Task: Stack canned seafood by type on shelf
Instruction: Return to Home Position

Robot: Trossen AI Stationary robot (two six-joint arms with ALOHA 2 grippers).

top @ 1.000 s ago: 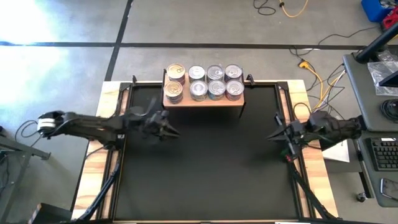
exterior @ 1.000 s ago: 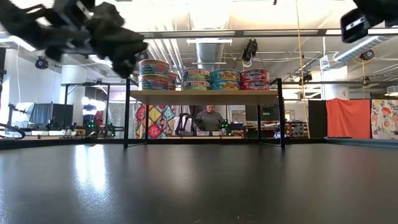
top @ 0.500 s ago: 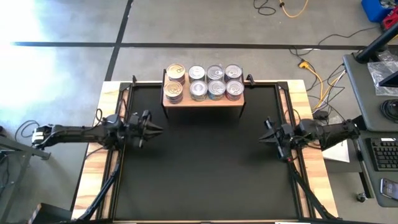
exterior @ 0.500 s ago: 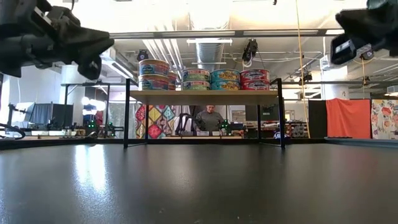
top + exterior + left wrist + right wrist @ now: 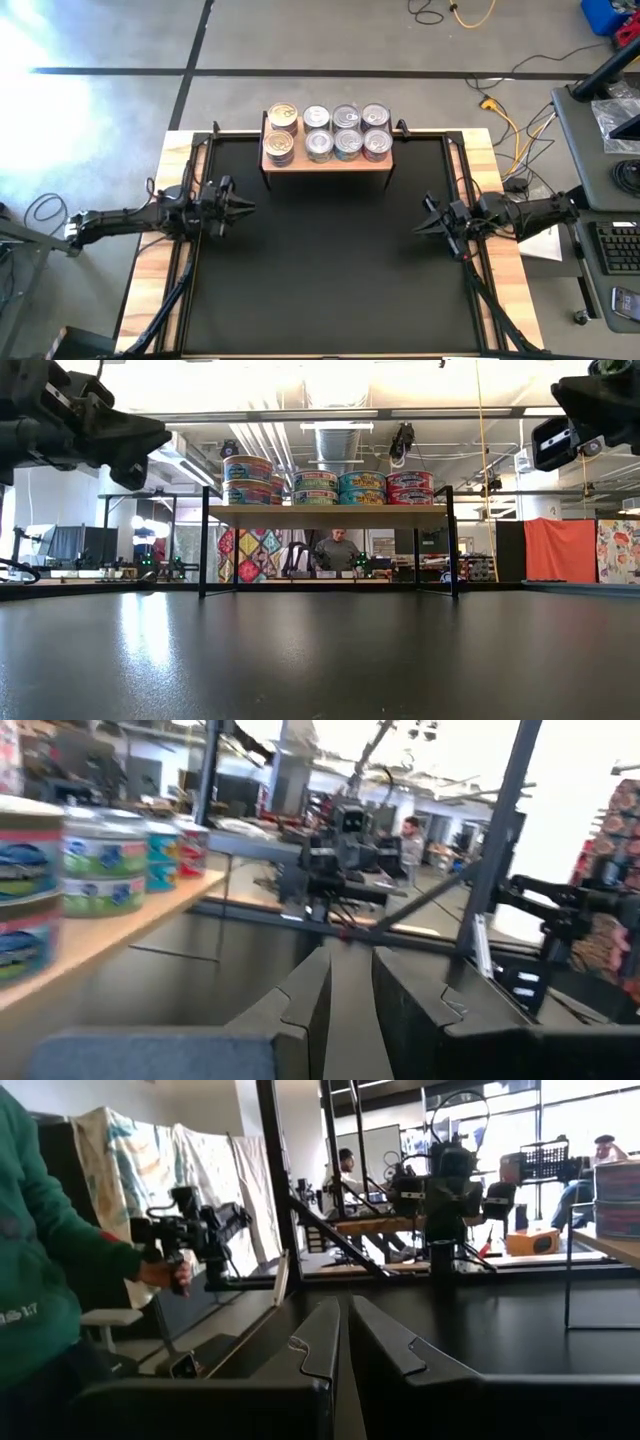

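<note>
The light-wood shelf [image 5: 327, 160] stands on dark legs at the table's far edge, and the cans [image 5: 333, 131] rest on it. In the low view the cans [image 5: 325, 482] sit in four stacks of two: blue, green, teal and red labels. The left column has gold lids [image 5: 282, 115]; the other lids are silver. My left gripper [image 5: 247, 207] hovers slightly open over the table's left side, well in front of the shelf, touching nothing. My right gripper [image 5: 420, 228] hovers shut over the right side. Both point toward the table's middle. The left wrist view shows the cans [image 5: 95, 860] beside the gripper [image 5: 350, 970].
The black table top [image 5: 325, 270] has wooden side strips [image 5: 160, 290] and a dark frame. The shelf's legs [image 5: 204, 545] leave a gap underneath. A person's green sleeve [image 5: 45, 1250] and hand holding a device show beyond the table in the right wrist view. Cables lie on the floor.
My left gripper has drawn back from near the shelf's front left corner toward the table's left edge. My right gripper has shifted slightly toward the table's middle. The cans and the shelf have stayed where they were.
</note>
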